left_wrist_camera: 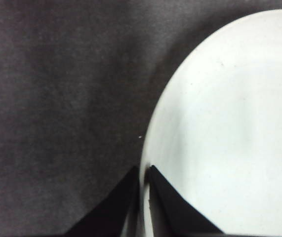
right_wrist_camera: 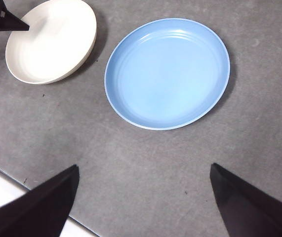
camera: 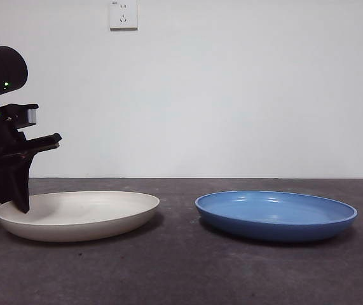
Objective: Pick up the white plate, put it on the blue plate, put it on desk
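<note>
The white plate (camera: 86,213) rests on the desk (camera: 181,273) at the left, and the blue plate (camera: 276,213) lies to its right, with a gap between them. My left gripper (camera: 22,206) comes down at the white plate's left edge. In the left wrist view its jaws (left_wrist_camera: 144,170) are shut on the white plate's (left_wrist_camera: 229,123) rim, one jaw inside and one outside. My right gripper (right_wrist_camera: 143,168) hangs open high above the desk and holds nothing. Its view looks down on the blue plate (right_wrist_camera: 168,74), the white plate (right_wrist_camera: 52,39) and the left gripper (right_wrist_camera: 2,19).
A white wall with a socket (camera: 123,14) stands behind the desk. The desk's edge (right_wrist_camera: 12,175) shows in the right wrist view, on the near side of the plates.
</note>
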Robot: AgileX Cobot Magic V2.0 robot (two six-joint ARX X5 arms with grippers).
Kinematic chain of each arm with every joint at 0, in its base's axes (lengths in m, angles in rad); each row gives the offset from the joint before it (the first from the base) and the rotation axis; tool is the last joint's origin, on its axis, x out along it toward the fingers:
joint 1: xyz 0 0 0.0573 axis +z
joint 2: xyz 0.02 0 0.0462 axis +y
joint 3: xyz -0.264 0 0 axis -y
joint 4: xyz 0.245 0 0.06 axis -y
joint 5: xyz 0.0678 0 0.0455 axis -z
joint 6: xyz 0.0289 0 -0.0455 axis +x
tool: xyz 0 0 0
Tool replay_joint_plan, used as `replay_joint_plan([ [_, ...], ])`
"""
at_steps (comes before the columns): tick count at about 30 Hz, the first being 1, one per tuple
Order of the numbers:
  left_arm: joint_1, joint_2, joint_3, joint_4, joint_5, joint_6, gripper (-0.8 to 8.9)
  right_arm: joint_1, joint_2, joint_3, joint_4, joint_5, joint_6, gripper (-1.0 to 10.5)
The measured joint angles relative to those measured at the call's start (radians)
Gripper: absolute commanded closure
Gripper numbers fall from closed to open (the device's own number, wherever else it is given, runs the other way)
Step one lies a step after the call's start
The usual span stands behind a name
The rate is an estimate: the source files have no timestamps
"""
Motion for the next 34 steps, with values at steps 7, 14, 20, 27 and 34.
replay_joint_plan([
  [7,0.012,-0.012,0.000,-0.003,0.005,-0.019,8.04,0.000,0.000,0.000,0.000,0.000,0.000,5.2],
  [14,0.015,-0.132,0.000,-0.011,0.000,-0.027,8.04,0.000,0.000,0.000,0.000,0.000,0.000,5.2],
  [20,-0.006,-0.247,0.000,-0.019,0.079,-0.080,8.04,0.000,0.000,0.000,0.000,0.000,0.000,5.2],
  [27,-0.118,-0.297,0.008,-0.002,0.096,-0.159,8.04,0.000,0.000,0.000,0.013,0.000,0.015,5.2],
  [34,-0.251,-0.214,0.112,-0.002,0.096,-0.202,8.04,0.000,0.000,0.000,0.016,0.000,0.019,5.2],
])
